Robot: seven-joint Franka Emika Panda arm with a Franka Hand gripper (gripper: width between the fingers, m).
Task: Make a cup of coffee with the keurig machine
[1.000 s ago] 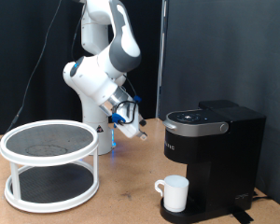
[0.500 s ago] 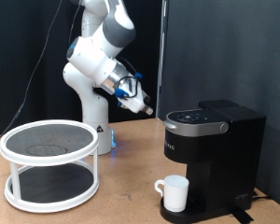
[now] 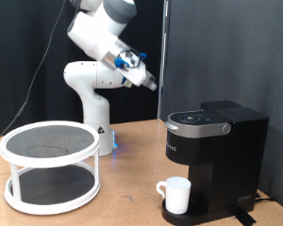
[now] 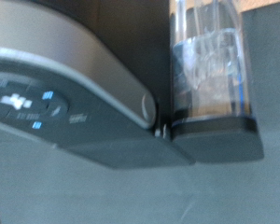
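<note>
**Arm raised above the coffee maker, mug seated on the drip base**

Exterior view: the white arm holds its gripper [image 3: 149,83] high in the air, up and toward the exterior view's left of the keurig machine [image 3: 215,162], touching nothing. At this scale and angle its fingers cannot be resolved, so whether they stand apart or together cannot be told; nothing is visible between them. The cup [image 3: 176,195] stands upright on the machine's round base, under the overhanging brew head, handle toward the exterior view's left, well below the gripper. The machine's lid is down. A white two-tier round rack [image 3: 50,166] sits on the wooden table [image 3: 123,188] at the exterior view's left, apart from the machine.

Wrist view: only this camera shows the keurig machine [image 4: 75,93] from above, its silver-rimmed control panel with small lit blue buttons and, beside it, a clear water reservoir [image 4: 211,65]. The cup and the gripper's fingers do not appear here.
</note>
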